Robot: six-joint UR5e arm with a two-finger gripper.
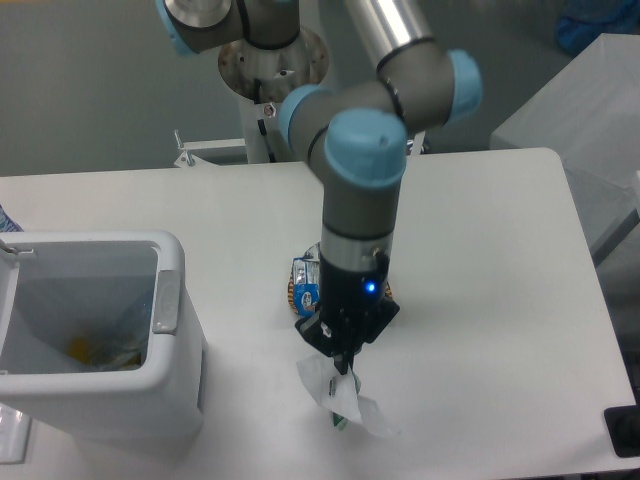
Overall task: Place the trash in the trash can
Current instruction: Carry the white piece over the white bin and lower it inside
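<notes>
My gripper (342,368) points down at a tilt near the table's front, shut on the top of the whitish plastic wrapper (340,398). The wrapper hangs crumpled below the fingers, a green mark showing at its lower edge, and is lifted well above the tabletop. Behind the gripper lies the blue-and-orange snack packet (304,286), half hidden by the wrist. The white trash can (172,345) stands at the front left, open at the top, well to the left of the gripper, with a grey flap (166,300) on its right rim and some yellowish litter inside.
The arm's base column (272,70) rises at the back centre of the white table (500,260). A grey box (575,115) stands off the table's right edge. A dark object (625,430) sits at the table's front right corner.
</notes>
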